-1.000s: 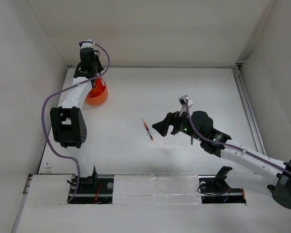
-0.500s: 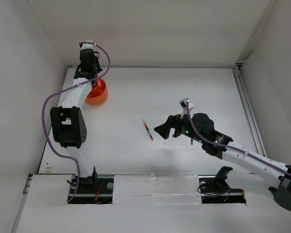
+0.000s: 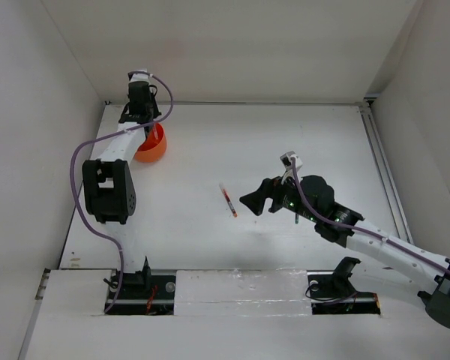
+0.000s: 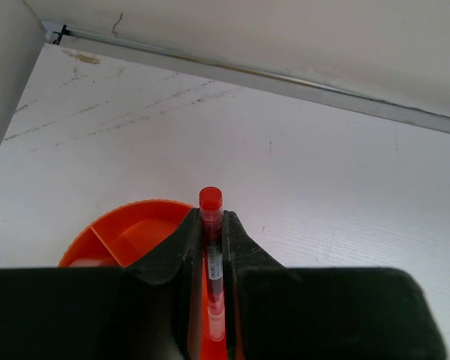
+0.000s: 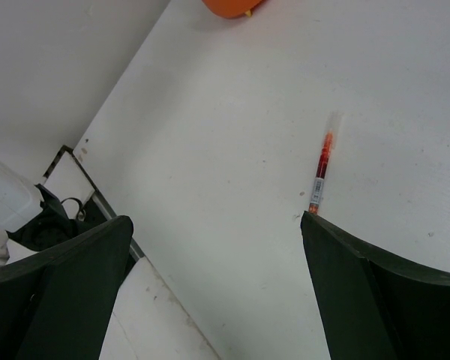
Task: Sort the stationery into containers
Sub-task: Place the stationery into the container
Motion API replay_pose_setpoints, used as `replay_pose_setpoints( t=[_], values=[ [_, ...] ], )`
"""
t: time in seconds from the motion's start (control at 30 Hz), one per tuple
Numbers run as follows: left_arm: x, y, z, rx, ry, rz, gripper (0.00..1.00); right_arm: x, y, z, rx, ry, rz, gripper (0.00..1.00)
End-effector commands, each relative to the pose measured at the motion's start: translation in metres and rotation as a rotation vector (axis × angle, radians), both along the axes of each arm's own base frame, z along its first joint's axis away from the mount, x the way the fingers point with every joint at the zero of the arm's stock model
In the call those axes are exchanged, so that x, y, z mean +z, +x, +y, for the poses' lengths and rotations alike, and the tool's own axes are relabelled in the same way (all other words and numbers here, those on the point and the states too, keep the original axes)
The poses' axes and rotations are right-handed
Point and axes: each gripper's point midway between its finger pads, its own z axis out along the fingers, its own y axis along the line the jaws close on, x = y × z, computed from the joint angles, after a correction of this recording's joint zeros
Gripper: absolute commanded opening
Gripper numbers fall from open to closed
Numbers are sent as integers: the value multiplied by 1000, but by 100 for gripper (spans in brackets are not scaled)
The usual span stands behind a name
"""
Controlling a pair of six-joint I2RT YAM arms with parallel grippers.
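Observation:
My left gripper [image 4: 211,219] is shut on a thin red-white pen [image 4: 211,199], whose red cap pokes out past the fingertips. It hangs over the right rim of the orange cup [image 4: 127,229], whose inner dividers show. From above, the left gripper [image 3: 143,124] covers the cup's [image 3: 154,145] back-left part. A second red-white pen [image 3: 228,200] lies flat mid-table. My right gripper [image 3: 252,201] stands open just to its right. In the right wrist view that pen [image 5: 320,172] lies just past the right finger [image 5: 360,277], outside the gripper [image 5: 214,221], and the cup [image 5: 229,7] shows at the top edge.
White walls close in the table on the left, back and right, with a metal rail [image 3: 379,161] along the right side. The near edge carries a white strip [image 3: 240,289] and the arm bases. Dark cables [image 5: 52,217] sit at the near-left corner.
The left gripper came down a little over the cup, pen still held. The right gripper crept a little nearer and lower beside the lying pen, still open.

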Motion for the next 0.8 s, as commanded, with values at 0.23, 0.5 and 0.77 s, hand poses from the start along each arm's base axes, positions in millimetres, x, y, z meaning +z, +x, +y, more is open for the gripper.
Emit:
replay_pose_setpoints(
  t=[0.23, 0.5, 0.77],
  values=[
    [-9, 3, 2, 13, -28, -20, 19, -1, -1, -2, -7, -2, -20, 100],
    [-3, -3, -6, -19, -63, -39, 65, -15, 6, -4, -43, -40, 4, 100],
    [96, -17, -34, -66, -71, -216, 96, -63, 29, 12, -85, -282, 101, 100]
  ],
)
